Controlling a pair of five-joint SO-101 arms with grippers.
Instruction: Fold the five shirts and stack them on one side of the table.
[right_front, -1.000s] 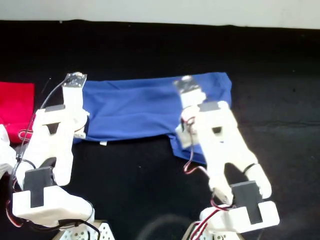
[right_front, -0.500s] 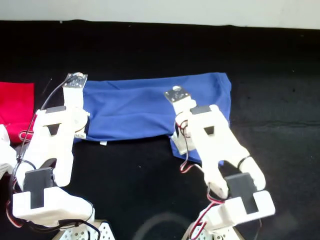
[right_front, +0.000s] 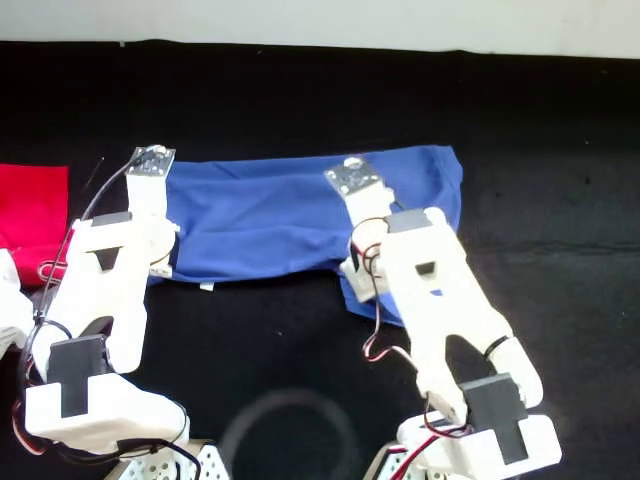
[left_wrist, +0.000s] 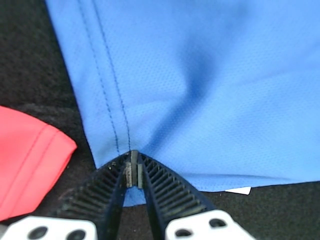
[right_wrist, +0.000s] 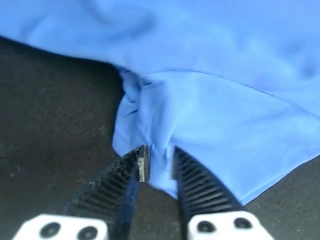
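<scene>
A blue shirt (right_front: 270, 210) lies spread flat across the middle of the black table, with one sleeve (right_front: 372, 300) jutting toward the arms. My left gripper (left_wrist: 134, 171) is shut on the shirt's hem corner (left_wrist: 122, 150), at the cloth's left end (right_front: 165, 262). My right gripper (right_wrist: 158, 167) is part open over a bunched fold of the sleeve (right_wrist: 150, 125), its fingers apart; from above it sits under the right arm (right_front: 358, 278). A folded red shirt (right_front: 30, 215) rests at the table's left edge, close to the left gripper (left_wrist: 27, 160).
The black table covering (right_front: 300, 90) stretches bare behind the blue shirt up to a pale wall. Open black surface lies to the right (right_front: 560, 250) and between the two arm bases (right_front: 270, 340). A small white tag (left_wrist: 237, 190) peeks out under the hem.
The right arm swung a little left and back, then eased forward again over the sleeve. The left arm and the blue shirt's outline stayed put.
</scene>
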